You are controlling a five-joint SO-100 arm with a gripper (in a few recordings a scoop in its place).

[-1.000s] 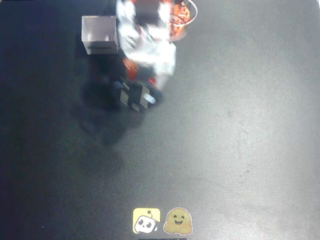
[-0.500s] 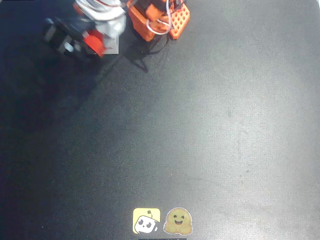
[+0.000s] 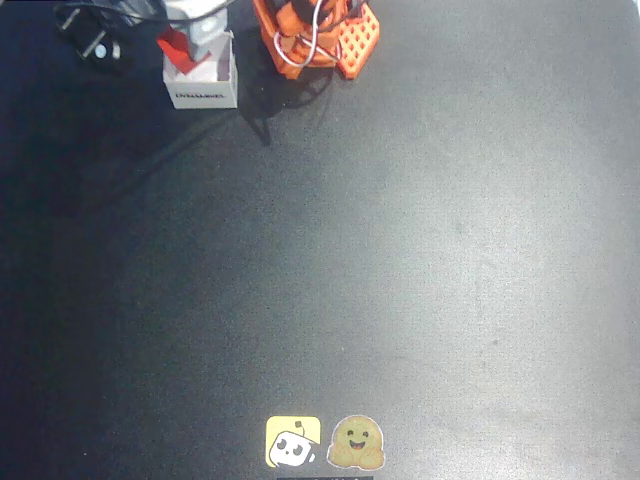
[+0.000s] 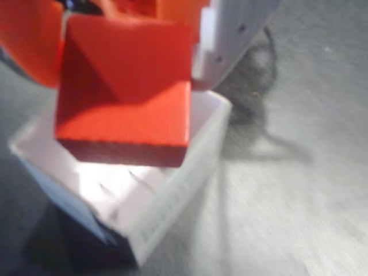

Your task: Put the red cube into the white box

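- Since a second ago the arm has swung from the mat's upper middle to the 11 o'clock corner of the overhead view, and the white box [image 3: 203,84], mostly covered by the arm half a second ago, shows again beneath it.
- Overhead view: the red cube [image 3: 176,47] sits at the box's 11 o'clock rim, under the arm's white link; the gripper's dark parts lie further out toward 10 o'clock. The arm's orange base [image 3: 318,36] stands just beside the box at 3 o'clock.
- Wrist view: the gripper [image 4: 123,34] is clamped on the red cube [image 4: 123,92], an orange finger at 10 o'clock and a white one at 2 o'clock.
- The cube hangs tilted directly over the box's [image 4: 190,172] open mouth, apart from its floor, so the drop line looks straight down; the tilt may catch a wall.
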